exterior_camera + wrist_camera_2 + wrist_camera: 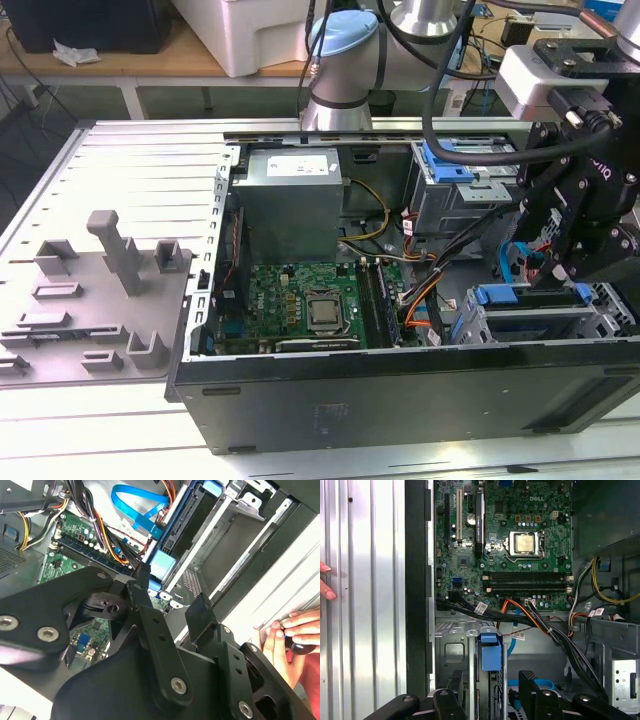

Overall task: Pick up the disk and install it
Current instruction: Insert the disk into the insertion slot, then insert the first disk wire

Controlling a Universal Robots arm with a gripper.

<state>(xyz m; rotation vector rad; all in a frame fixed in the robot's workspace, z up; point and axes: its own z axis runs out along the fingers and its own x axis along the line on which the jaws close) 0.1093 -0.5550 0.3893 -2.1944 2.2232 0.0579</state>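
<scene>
**Entry: disk in drive cage, directly beneath spread jaws**

- **Disk** (490,652): stands on edge in the drive cage (451,652) of the open computer case (400,390), in the corner at the exterior view's right. The blue carrier frame is uppermost, and the silver body is mostly hidden in the slot.
- **Long axis:** in the exterior view the disk (525,296) runs along the case's near wall, from that view's left to its right.
- **Gripper** (491,684): hangs just above the cage with its jaws spread and nothing between them.
- **Governing relation:** in the first wrist view one of the fingers (529,682) stands on each side of the blue frame. The jaws therefore span the disk's thin dimension, across the long axis. The disk lies straight below the gap and appears to touch neither finger.
- **Seating:** whether the disk is fully home in its slot cannot be told.
- **Also present:** a person's hand (292,637) on the desk (130,160) beside the case, well apart from the gripper.
</scene>
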